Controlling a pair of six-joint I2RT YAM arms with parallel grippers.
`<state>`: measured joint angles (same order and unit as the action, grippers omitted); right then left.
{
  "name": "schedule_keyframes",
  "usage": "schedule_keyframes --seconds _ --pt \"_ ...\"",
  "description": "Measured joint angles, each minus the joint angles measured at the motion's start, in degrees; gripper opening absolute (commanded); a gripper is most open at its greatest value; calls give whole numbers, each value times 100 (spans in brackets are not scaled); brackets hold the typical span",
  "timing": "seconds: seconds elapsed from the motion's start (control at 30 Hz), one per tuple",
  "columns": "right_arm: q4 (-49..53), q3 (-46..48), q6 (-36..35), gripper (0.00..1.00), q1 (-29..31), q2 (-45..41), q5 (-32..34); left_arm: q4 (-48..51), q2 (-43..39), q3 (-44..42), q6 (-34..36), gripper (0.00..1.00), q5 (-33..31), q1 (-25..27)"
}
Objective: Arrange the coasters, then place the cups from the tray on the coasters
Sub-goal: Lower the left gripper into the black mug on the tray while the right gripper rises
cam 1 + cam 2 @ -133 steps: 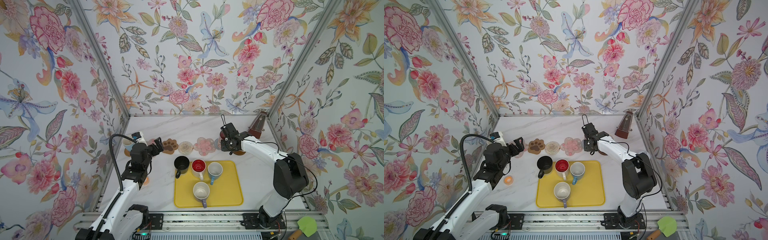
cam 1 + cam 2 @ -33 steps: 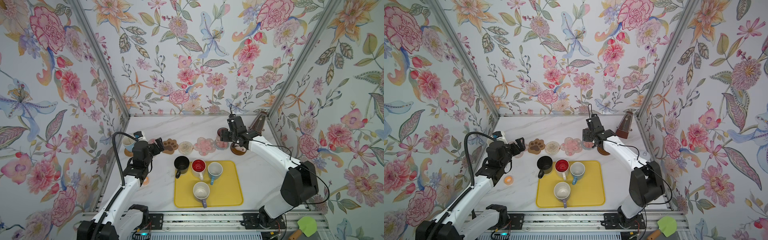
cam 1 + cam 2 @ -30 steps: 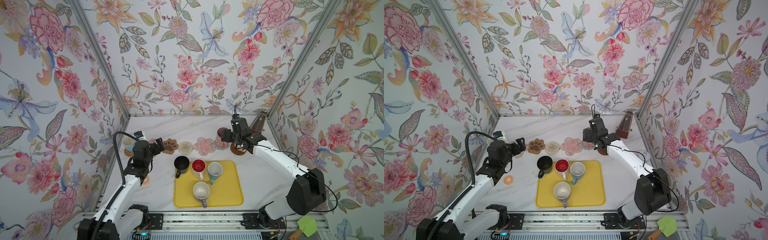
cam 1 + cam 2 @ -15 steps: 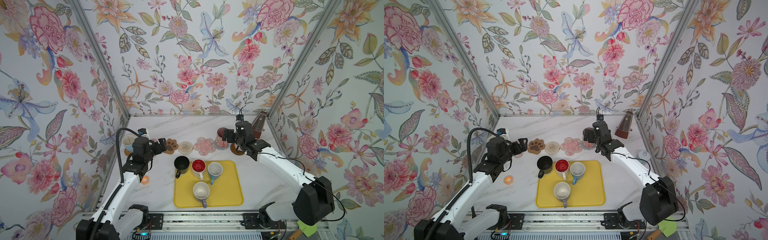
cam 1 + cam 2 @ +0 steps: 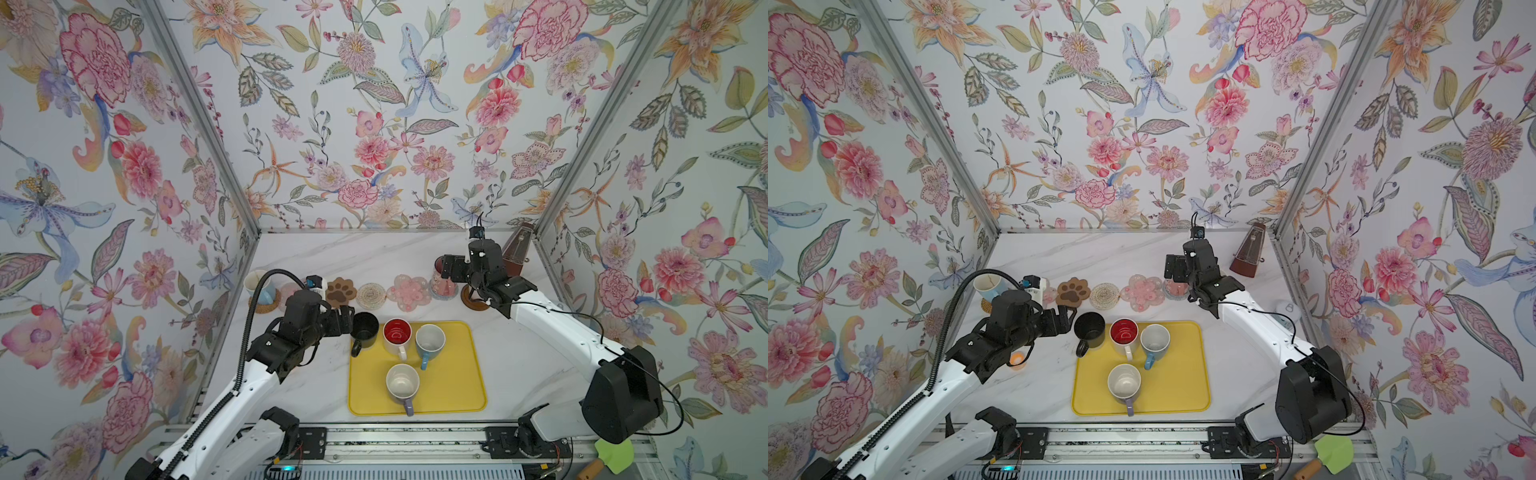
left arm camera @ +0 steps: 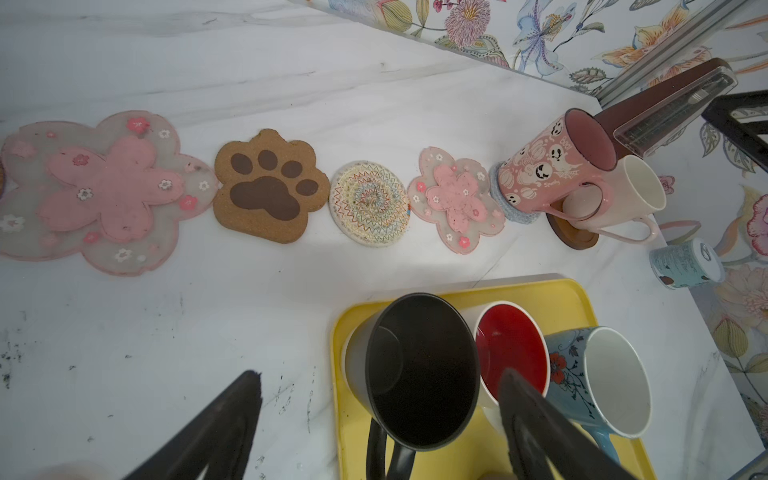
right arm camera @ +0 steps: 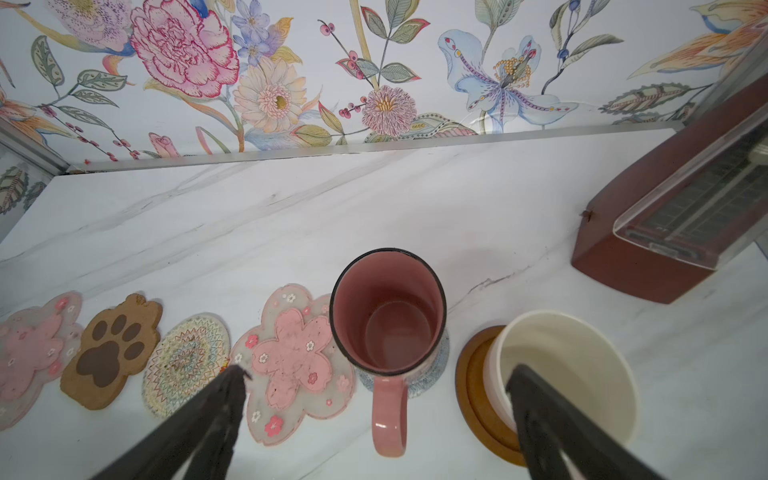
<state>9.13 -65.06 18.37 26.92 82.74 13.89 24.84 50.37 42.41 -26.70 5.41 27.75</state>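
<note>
Between the fingers of the left gripper (image 6: 379,375) stands the black handled mug (image 5: 365,328), on the corner of the flat yellow plastic tray (image 5: 457,374) nearest that gripper. A second ago this gripper hung beside the coaster row; it has since swung to the tray. Its jaws are spread, one on each side of the mug, and grip nothing yet. Judgement: the next pick is starting.

The right gripper (image 7: 377,372) has drawn back, jaws wide apart and empty. Directly ahead of it the tall pink mug (image 7: 388,316) stands released on the grey-blue woven round coaster (image 7: 440,374). Beside one finger, a white mug (image 7: 569,365) sits on the dark brown disc coaster (image 7: 473,386).

Contents: every visible mug interior is empty. Beyond the black mug the tray holds three more:
- the red-lined white mug (image 5: 397,332)
- the blue-handled mug (image 5: 430,338)
- the purple-handled mug (image 5: 402,382)

Ahead of the left gripper, four coasters lie free:
- two translucent pink flower coasters (image 6: 104,191)
- the brown paw coaster (image 6: 266,187)
- the cream round coaster (image 6: 370,203)
</note>
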Motion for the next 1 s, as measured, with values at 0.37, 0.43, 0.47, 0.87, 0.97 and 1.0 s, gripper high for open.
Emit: schedule_keyframes --seconds 0.37,0.43,0.47,0.87,0.97,1.0 --pt "-2 0 125 99 0 0 0 667 503 -2 -151 87 -442 1283" --pt "-2 2 157 99 0 0 0 706 527 -37 -168 86 -476 1410" --pt "-2 2 160 99 0 0 0 723 544 -55 -170 85 -496 1451" --pt "4 -26 199 99 0 118 -2 745 1161 -166 -162 75 -737 1541" --pt "2 -26 199 99 0 118 -2 734 1325 -186 -144 72 -761 1541" --pt "2 -26 199 99 0 118 -7 717 1403 -186 -146 70 -772 1541"
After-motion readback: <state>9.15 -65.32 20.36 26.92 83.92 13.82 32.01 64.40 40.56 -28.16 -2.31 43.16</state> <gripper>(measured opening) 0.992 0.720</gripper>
